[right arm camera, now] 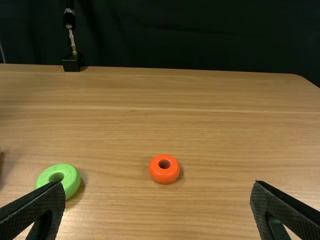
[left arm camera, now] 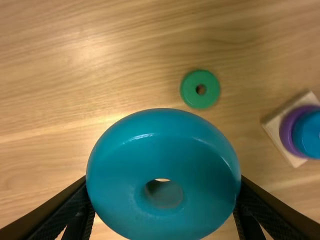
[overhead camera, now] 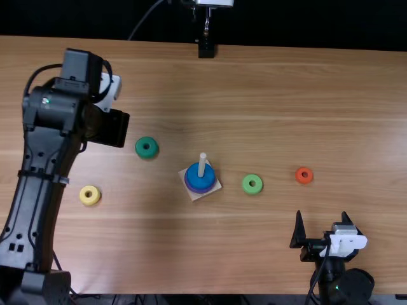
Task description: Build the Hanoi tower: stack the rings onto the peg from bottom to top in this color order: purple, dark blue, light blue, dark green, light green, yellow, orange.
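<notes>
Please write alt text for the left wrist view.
Left gripper holding a light blue ring. Beyond it, a dark green ring lies on the wooden table, near a square base bearing a purple ring under a dark blue ring.

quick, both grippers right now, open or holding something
Left gripper: closed on the light blue ring.
Right gripper: open, nothing between its fingers.

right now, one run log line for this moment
left end effector: gripping light blue ring | right end effector: open, empty | peg: dark blue ring atop purple ring
</notes>
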Controlling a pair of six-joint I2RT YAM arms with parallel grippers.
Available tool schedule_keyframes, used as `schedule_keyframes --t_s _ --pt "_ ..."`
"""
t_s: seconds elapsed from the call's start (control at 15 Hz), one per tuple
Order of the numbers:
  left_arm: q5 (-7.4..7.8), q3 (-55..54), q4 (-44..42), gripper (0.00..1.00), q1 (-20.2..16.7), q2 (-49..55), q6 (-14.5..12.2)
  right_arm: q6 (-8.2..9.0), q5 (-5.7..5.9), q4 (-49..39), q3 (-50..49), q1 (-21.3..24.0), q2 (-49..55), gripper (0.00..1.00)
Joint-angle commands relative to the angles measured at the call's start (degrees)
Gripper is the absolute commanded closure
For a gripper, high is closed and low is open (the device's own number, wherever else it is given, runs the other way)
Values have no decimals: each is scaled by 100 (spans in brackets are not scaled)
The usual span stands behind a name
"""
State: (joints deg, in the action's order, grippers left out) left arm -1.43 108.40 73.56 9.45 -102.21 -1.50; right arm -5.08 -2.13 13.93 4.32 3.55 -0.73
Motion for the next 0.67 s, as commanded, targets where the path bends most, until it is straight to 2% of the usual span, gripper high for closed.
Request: schedule_keyframes --t_s 0.0,0.4,0.6 --pt "-458 -188 16 93 153 211 -103 -9 -61 448 -344 67 73 0" --pt "-374 -73 670 94 1085 228 -19 -9 -72 448 -344 67 73 0" --pt "-353 208 881 94 1375 140 23 -9 -72 448 -344 67 73 0"
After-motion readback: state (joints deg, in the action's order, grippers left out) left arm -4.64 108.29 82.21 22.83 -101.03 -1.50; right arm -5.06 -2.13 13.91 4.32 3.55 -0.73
